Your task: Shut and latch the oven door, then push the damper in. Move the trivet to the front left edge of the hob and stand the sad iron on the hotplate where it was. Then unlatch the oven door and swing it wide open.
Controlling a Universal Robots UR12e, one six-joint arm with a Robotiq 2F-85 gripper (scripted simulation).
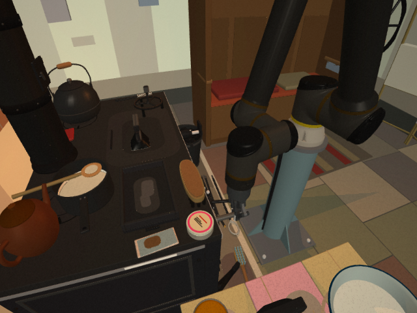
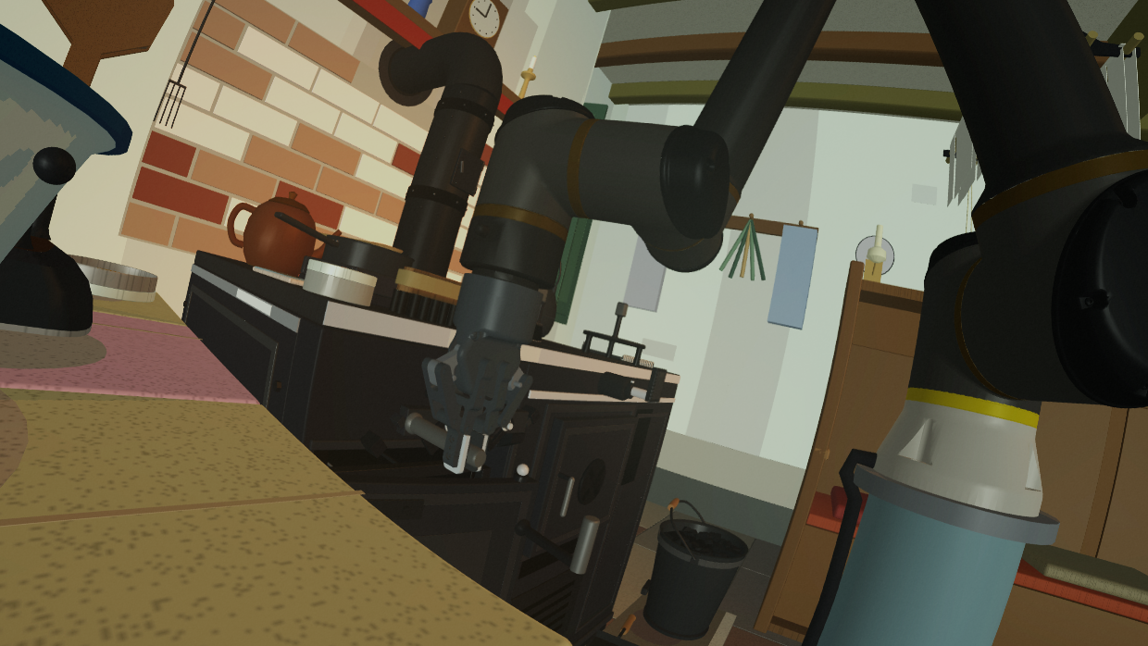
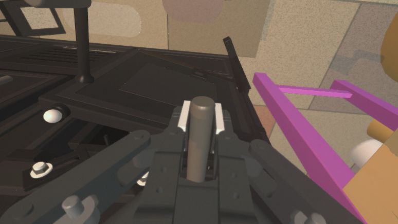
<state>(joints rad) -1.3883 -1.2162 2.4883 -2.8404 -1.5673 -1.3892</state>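
The sad iron (image 1: pixel 137 136) stands on the oval hotplate in the middle of the hob, and the trivet (image 1: pixel 148 102) sits apart from it at the hob's far right corner. My gripper (image 3: pixel 200 117) is down at the stove's front face, below the hob edge. I grip the grey cylindrical damper knob between my closed fingers. The oven door (image 3: pixel 156 86) lies against the stove front under the damper knob. A small white knob (image 3: pixel 51 115) sits to the left of the door. I cannot tell the latch's position.
Behind the hob stand a black kettle (image 1: pixel 75 97) and the flue pipe (image 1: pixel 27 101). A brush (image 1: pixel 192 180), a round tin (image 1: pixel 200 223), a saucepan with spoon (image 1: pixel 82 183) and a brown teapot (image 1: pixel 27 227) crowd the hob. A coal bucket (image 2: pixel 692 566) stands on the floor.
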